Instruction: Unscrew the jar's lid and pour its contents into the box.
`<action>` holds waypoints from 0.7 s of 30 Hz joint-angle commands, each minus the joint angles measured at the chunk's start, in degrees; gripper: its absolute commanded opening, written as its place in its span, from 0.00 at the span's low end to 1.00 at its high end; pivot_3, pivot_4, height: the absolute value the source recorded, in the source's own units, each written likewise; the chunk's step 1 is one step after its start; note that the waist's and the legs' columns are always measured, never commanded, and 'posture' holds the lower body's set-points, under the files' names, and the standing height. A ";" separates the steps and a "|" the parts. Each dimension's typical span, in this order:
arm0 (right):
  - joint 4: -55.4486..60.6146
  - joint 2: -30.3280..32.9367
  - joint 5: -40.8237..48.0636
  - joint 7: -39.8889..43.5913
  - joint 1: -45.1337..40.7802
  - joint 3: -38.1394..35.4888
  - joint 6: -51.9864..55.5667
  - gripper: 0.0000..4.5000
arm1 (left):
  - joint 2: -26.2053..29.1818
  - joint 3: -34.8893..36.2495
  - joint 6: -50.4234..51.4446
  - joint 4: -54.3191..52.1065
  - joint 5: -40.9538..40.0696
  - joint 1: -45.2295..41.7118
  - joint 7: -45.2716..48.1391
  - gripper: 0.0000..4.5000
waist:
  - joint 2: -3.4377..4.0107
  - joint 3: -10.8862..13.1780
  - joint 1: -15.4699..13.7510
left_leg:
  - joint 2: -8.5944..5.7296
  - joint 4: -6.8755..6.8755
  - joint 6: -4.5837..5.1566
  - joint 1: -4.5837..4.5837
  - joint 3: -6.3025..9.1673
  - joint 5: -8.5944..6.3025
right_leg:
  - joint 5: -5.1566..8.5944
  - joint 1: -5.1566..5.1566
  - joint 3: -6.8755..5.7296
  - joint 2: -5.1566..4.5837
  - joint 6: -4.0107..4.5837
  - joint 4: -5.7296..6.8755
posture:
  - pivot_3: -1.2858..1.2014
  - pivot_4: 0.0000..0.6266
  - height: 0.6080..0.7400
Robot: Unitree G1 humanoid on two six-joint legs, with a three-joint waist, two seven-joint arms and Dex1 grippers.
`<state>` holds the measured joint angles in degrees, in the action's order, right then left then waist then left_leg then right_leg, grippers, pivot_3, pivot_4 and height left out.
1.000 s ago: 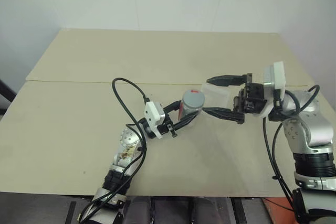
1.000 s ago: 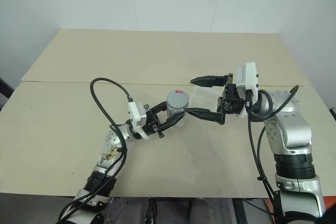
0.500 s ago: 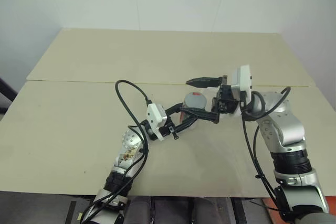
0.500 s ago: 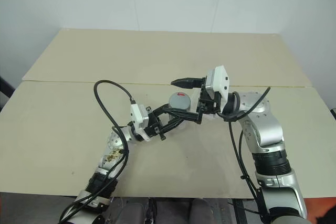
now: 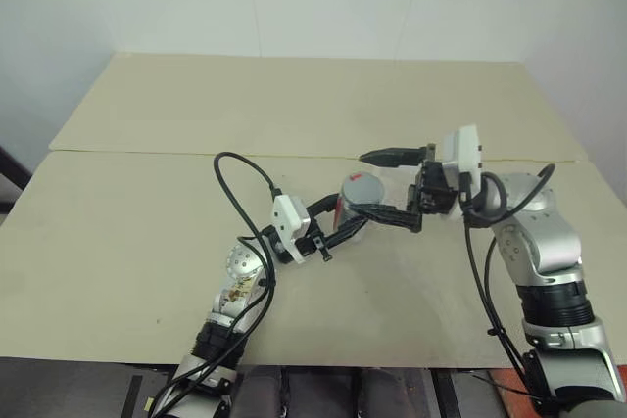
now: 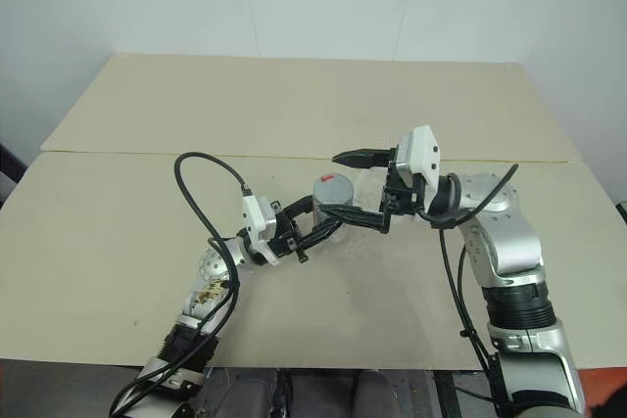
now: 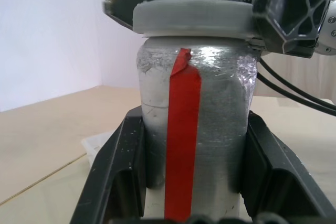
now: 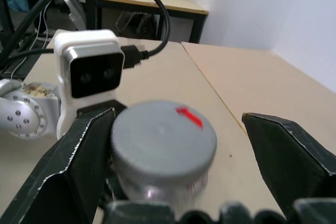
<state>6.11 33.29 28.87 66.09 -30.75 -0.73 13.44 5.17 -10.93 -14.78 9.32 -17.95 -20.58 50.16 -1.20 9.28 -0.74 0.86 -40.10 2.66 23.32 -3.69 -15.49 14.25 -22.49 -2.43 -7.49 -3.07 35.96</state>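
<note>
The jar [image 7: 194, 129], whitish-clear with a red stripe, stands upright above the table with my left gripper [image 5: 348, 215] shut on its lower body. Its grey lid [image 8: 164, 139] sits on top. My right gripper [image 8: 178, 116] is open and reaches in level from the right. One of its fingers [image 8: 68, 166] is close beside the lid, and the other stands well apart on the far side. The clear box [image 5: 397, 184] lies on the table just right of the jar, partly behind the right gripper. I cannot make out the contents through the jar wall.
The tan table [image 5: 147, 212] has a seam [image 5: 127, 152] running across it behind the arms. A black cable [image 5: 235, 178] loops up from the left wrist. A white wall rises behind the table's far edge.
My right gripper has come in from the right of the jar, still open, so its fingers now flank the lid. The left gripper and jar have stayed put.
</note>
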 commanded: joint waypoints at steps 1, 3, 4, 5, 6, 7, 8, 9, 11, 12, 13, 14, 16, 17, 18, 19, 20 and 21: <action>-0.07 1.50 0.80 -0.08 0.36 -3.33 -1.57 0.99 | -0.03 0.26 -1.99 -1.81 -0.57 -0.86 0.91 0.42 | 0.00 0.00 0.03 | 0.00 -0.01 0.00 0.00 0.00 0.00 | 0.00 0.00 0.01 0.00 0.00 0.00 | 0.52 0.24 1.00; -0.38 1.89 0.98 0.02 0.80 -3.75 -1.82 0.99 | 0.16 0.40 -2.08 -1.75 -0.75 -0.83 1.16 0.42 | 0.00 0.00 0.03 | 0.00 0.00 0.01 -0.02 0.00 0.00 | 0.00 0.00 0.01 0.00 0.00 -0.02 | 0.52 0.24 1.00; -0.57 2.11 1.10 0.07 0.97 -3.92 -1.92 0.99 | 0.21 0.44 -2.13 -1.72 -0.77 -0.81 1.24 0.42 | 0.00 0.00 0.03 | 0.01 0.00 0.02 -0.02 0.00 -0.01 | 0.00 0.00 0.01 0.00 0.00 -0.03 | 0.52 0.24 1.00; -0.71 2.43 1.37 0.20 1.13 -4.09 -1.70 0.99 | 0.21 0.45 -2.17 -1.68 -0.75 -0.80 1.29 0.42 | 0.00 0.00 0.03 | 0.00 0.00 0.02 -0.03 0.00 -0.01 | 0.00 0.00 0.00 0.00 0.00 -0.03 | 0.52 0.24 1.00; -0.73 2.74 1.58 0.50 1.36 -4.21 -1.64 0.99 | 0.22 0.51 -2.20 -1.63 -0.74 -0.79 1.36 0.42 | 0.00 0.00 0.01 | 0.00 0.00 0.02 -0.03 0.00 -0.01 | 0.00 0.00 0.01 0.00 0.00 -0.04 | 0.52 0.24 1.00; -0.71 3.05 1.75 0.84 1.62 -4.35 -1.75 0.99 | 0.20 0.55 -2.23 -1.58 -0.71 -0.77 1.42 0.42 | 0.00 0.00 -0.04 | 0.00 0.00 0.05 -0.02 0.00 -0.03 | 0.00 0.00 0.01 0.00 0.00 -0.04 | 0.52 0.24 1.00; -0.67 3.33 1.94 1.15 1.88 -4.52 -1.86 0.99 | 0.14 0.55 -2.29 -1.55 -0.64 -0.74 1.45 0.42 | 0.00 0.00 -0.10 | 0.01 0.00 0.07 -0.02 0.00 -0.04 | 0.00 0.01 0.01 0.00 0.00 -0.03 | 0.52 0.24 1.00; -0.65 3.52 2.06 1.39 2.09 -4.74 -1.91 0.99 | 0.08 0.55 -2.38 -1.47 -0.56 -0.71 1.48 0.42 | 0.00 0.00 -0.08 | 0.00 -0.01 0.07 -0.02 0.00 -0.04 | 0.00 0.02 0.01 0.00 0.00 -0.04 | 0.52 0.24 1.00; -0.54 3.88 2.28 1.88 2.42 -5.11 -1.87 0.99 | 0.01 0.58 -2.51 -1.41 -0.52 -0.66 1.54 0.42 | 0.00 0.00 0.00 | 0.00 0.00 0.07 -0.02 0.00 -0.04 | 0.00 0.02 0.01 0.00 0.00 -0.03 | 0.52 0.24 1.00; -0.33 4.19 2.55 2.38 2.67 -5.30 -1.84 0.99 | -0.05 0.56 -2.57 -1.41 -0.47 -0.62 1.52 0.42 | 0.00 0.00 0.01 | 0.00 0.00 0.06 -0.01 0.00 -0.04 | 0.00 0.02 0.01 0.00 0.00 -0.03 | 0.52 0.24 1.00; 0.02 4.56 2.95 3.01 2.96 -5.50 -1.84 0.99 | -0.15 0.50 -2.67 -1.39 -0.37 -0.57 1.46 0.42 | 0.00 0.00 0.02 | 0.01 0.00 0.06 -0.02 0.00 -0.04 | 0.00 0.02 0.01 0.00 0.00 -0.03 | 0.52 0.24 1.00; 0.54 4.81 3.60 3.51 3.20 -5.77 -1.69 0.99 | -0.26 0.41 -2.74 -1.41 -0.27 -0.50 1.38 0.42 | 0.00 0.00 0.01 | 0.00 0.00 0.06 -0.02 0.00 -0.04 | 0.00 0.02 0.01 0.00 0.00 -0.04 | 0.52 0.24 1.00; 1.79 5.22 5.29 4.16 3.23 -6.05 -0.45 0.99 | -0.34 0.34 -2.86 -1.43 -0.16 -0.43 1.37 0.42 | 0.00 0.00 0.00 | 0.01 -0.01 0.08 -0.02 0.00 -0.05 | 0.00 0.02 0.01 0.00 0.00 -0.07 | 0.52 0.24 1.00; 2.38 5.45 5.72 4.55 3.27 -6.03 -0.29 0.99 | -0.37 0.30 -2.89 -1.43 -0.11 -0.42 1.34 0.42 | 0.00 0.00 0.01 | 0.02 -0.01 0.09 -0.02 0.00 -0.05 | 0.00 0.02 0.01 0.00 0.00 -0.09 | 0.52 0.24 1.00; 3.08 5.67 6.16 4.93 3.29 -5.92 -0.04 0.99 | -0.40 0.28 -2.97 -1.33 -0.05 -0.43 1.34 0.42 | 0.00 0.00 0.02 | 0.03 -0.01 0.11 -0.02 0.01 -0.06 | 0.00 0.02 0.02 0.00 0.00 -0.09 | 0.52 0.24 1.00; 4.09 5.56 6.49 4.86 3.01 -5.54 0.26 0.99 | -0.40 0.25 -3.14 -1.14 0.05 -0.51 1.39 0.42 | 0.00 0.00 0.01 | 0.04 -0.01 0.16 -0.03 0.01 -0.09 | 0.00 0.02 0.02 0.00 0.00 -0.09 | 0.52 0.24 1.00; 4.79 5.44 6.71 4.73 2.80 -5.29 0.50 0.99 | -0.40 0.25 -3.26 -0.99 0.11 -0.57 1.43 0.42 | 0.00 0.00 0.02 | 0.04 -0.01 0.18 -0.04 0.01 -0.11 | 0.00 0.02 0.02 0.00 0.00 -0.09 | 0.52 0.24 1.00; 5.31 5.30 6.86 4.52 2.62 -5.10 0.71 0.99 | -0.44 0.22 -3.32 -0.91 0.19 -0.63 1.42 0.42 | 0.00 0.00 0.01 | 0.05 -0.01 0.18 -0.04 0.01 -0.11 | 0.00 0.02 0.01 0.00 0.00 -0.08 | 0.52 0.24 1.00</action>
<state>8.93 38.08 34.26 70.71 -27.11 -4.91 13.82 5.07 -10.35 -16.40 9.33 -17.93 -20.61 51.40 -1.21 9.28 -0.72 0.91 -40.11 2.85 23.29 -3.68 -15.60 14.25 -22.47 -2.42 -7.49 -3.07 35.88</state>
